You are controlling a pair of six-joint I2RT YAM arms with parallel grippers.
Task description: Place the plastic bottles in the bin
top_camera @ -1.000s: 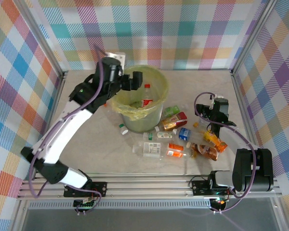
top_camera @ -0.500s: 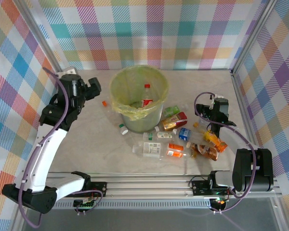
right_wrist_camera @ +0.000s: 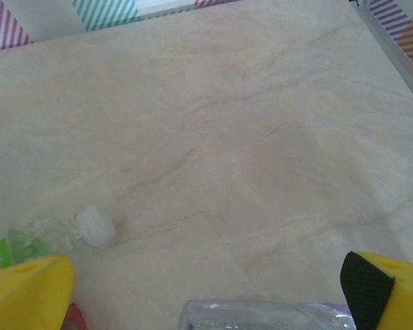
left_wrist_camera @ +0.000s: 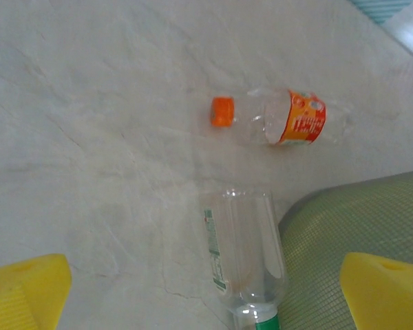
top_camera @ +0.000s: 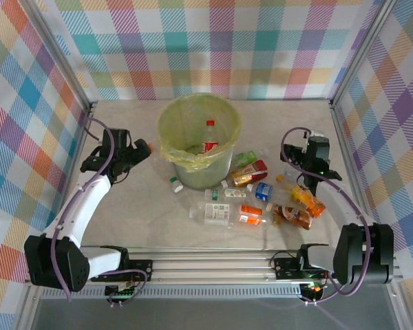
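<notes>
The left fingers stand wide apart and empty near an orange-capped bottle lying on the tabletop beside the bin. The right fingers are likewise apart, over the plastic bottles scattered right of the bin. One red-labelled bottle sits inside the bin.

A pale, marble-veined bench lay under soft, even light. Plaid walls of pink, teal, orange and yellow closed it on three sides, with aluminium rails along the near edge
</notes>
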